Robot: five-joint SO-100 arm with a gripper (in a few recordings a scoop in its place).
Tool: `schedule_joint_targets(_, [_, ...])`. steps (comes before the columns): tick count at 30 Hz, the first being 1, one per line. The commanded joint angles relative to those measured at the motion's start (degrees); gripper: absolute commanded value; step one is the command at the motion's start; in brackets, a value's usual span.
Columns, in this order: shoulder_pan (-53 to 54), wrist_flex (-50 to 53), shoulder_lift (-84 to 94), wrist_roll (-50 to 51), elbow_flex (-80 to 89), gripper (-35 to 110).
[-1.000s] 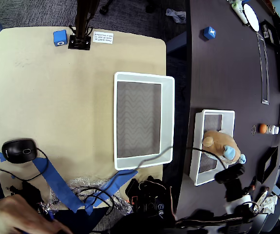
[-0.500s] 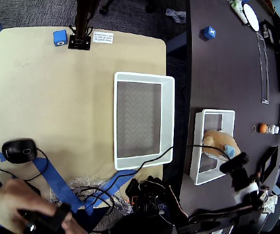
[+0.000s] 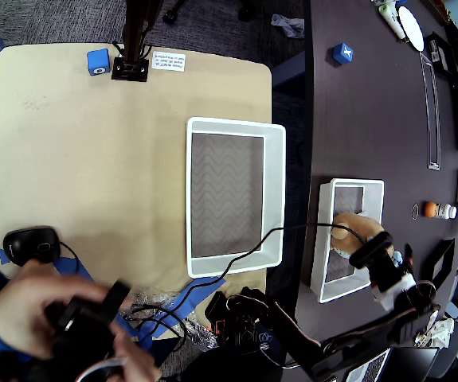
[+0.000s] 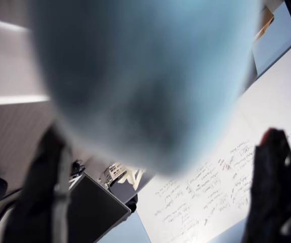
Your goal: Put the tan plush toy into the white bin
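The tan plush toy (image 3: 348, 226) lies in the smaller, narrow white bin (image 3: 325, 239) on the dark table at the right of the overhead view. My gripper (image 3: 370, 249) hangs over the toy's lower right end and covers its light blue parts. In the wrist view a blurred light blue mass (image 4: 145, 81) sits close to the lens. My gripper (image 4: 160, 152) stands open below it, with two dark fingers (image 4: 46, 192) set wide apart. The white bin (image 3: 274, 199), larger and with a grey wavy bottom, stands on the tan table to the left.
A black cable (image 3: 244, 256) runs across the large bin's lower right corner. A computer mouse (image 3: 28, 243), blue tape (image 3: 93, 302) and a person's hand (image 3: 29, 310) are at the lower left. Blue cubes (image 3: 98, 61) (image 3: 342, 53) lie far off. Small items (image 3: 430, 209) lie right of the narrow bin.
My gripper has swung from below and right of the toy up and left onto its blue end. The person's hand at the lower left has shifted right.
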Motion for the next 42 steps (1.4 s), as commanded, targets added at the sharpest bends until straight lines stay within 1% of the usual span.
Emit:
schedule_joint_targets(1, [-1.14,-2.29,-2.29,-1.23,-6.94,50])
schedule_joint_targets(5, [-1.49,-2.29,-7.82,-4.04,-10.81,50])
schedule_joint_targets(11, [-1.49,-2.02,-12.74,-4.31,-14.68,50])
schedule_joint_targets(14, [-1.41,0.26,-13.71,-4.13,-14.68,49])
schedule_joint_targets(17, [-1.32,1.32,-13.62,-4.13,-14.68,44])
schedule_joint_targets(27, [-0.88,1.14,-12.92,-4.04,-5.98,14])
schedule_joint_targets(32, [-0.62,1.14,-12.92,-4.13,-5.36,2])
schedule_joint_targets(34, [-0.79,1.14,-12.74,-4.13,-5.36,-1])
schedule_joint_targets(36, [-0.79,1.23,-10.90,-4.22,-5.36,0])
schedule_joint_targets(42, [-0.53,1.05,-0.26,-4.66,-9.05,0])
